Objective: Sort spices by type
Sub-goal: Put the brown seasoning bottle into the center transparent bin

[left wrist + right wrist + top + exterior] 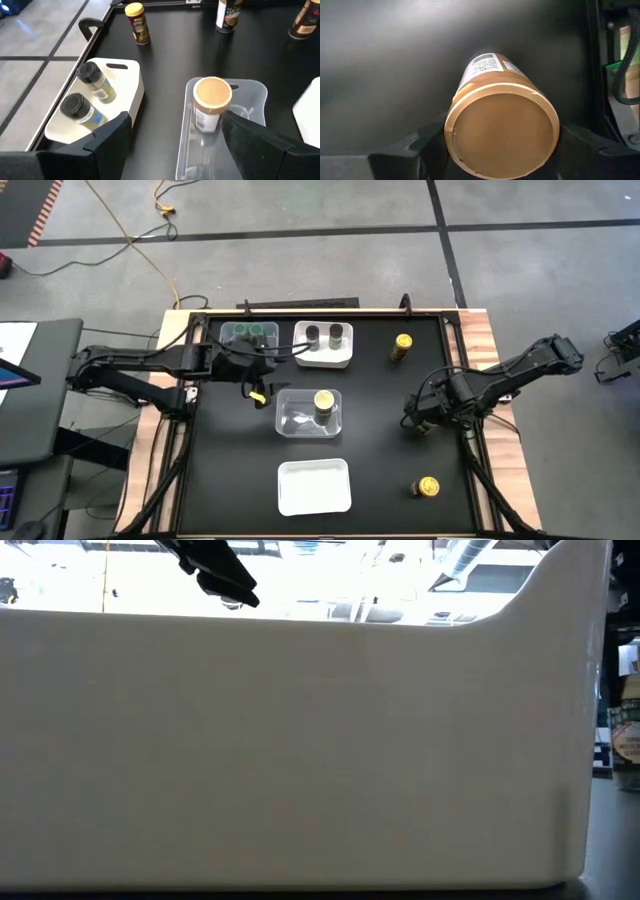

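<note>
My right gripper (420,420) is at the table's right side, shut on a tan-lidded spice jar (502,132), which it hides in the high view. My left gripper (256,388) is open and empty, above the table left of a clear tray (296,420). A second tan-lidded jar (212,102) stands in that tray. Two dark-grey-lidded jars (325,334) stand in a white tray (325,360) at the far edge. Two green-lidded jars (250,332) sit in a clear tray to its left. Two yellow-lidded jars stand on the table, one far right (402,346) and one near right (428,487). My right gripper pinches the tan-lidded jar between its two fingers, on opposite sides of the body just below the lid (451,150). The fingers come from above and point down along the upright jar. In the left wrist view the jar's base (226,27) looks to be on the table.
A white tray (313,500) lies near the table's front edge, and its wall (300,740) fills the low view. Black rails (470,380) run along the table's sides. Bare black table lies between the trays and the right gripper.
</note>
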You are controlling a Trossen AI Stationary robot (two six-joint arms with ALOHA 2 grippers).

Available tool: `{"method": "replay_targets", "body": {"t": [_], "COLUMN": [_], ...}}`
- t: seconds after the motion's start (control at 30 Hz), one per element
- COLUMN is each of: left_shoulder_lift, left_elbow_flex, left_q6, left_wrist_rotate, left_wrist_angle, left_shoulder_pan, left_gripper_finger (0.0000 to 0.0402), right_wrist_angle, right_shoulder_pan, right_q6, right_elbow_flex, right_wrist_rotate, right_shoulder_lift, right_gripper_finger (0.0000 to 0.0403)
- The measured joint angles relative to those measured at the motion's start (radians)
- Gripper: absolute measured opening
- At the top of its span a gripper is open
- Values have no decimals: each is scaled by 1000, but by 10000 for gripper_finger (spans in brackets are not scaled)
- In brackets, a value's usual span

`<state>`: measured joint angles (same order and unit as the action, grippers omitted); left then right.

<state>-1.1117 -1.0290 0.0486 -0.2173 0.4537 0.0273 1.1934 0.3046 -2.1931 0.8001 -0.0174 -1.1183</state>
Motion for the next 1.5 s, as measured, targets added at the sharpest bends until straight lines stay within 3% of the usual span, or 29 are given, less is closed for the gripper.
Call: {"method": "replay_targets", "body": {"t": [0.3,0.43,0.6,0.9,1.1,1.27,1.5], "left_shoulder_lift": [137,196,249,294,443,594,711], "left_elbow_flex": [0,0,0,6,157,278,350], "left_q6": [-8,-8,-8,-9,-28,-71,-124], "left_wrist_rotate": [-20,-21,-22,-24,-24,-24,-24], "left_wrist_angle": [77,118,169,275,168,136,123], "left_shoulder_pan": [0,0,0,0,0,0,0], "left_gripper_finger": [297,297,297,297,297,297,297], "right_wrist_angle": [9,-7,-14,-9,83,5,40], "right_shoulder_pan": [-3,-31,-111,-241,-259,-260,-233], "right_q6": [116,275,549,1024,1162,1168,1146], "right_elbow_flex": [182,326,580,1177,1549,1506,1512], "right_wrist_rotate": [272,382,434,374,282,159,155], "right_shoulder_lift": [-2,-37,-177,-598,-896,-954,-1003], "right_gripper_finger": [297,297,297,297,297,297,297]}}
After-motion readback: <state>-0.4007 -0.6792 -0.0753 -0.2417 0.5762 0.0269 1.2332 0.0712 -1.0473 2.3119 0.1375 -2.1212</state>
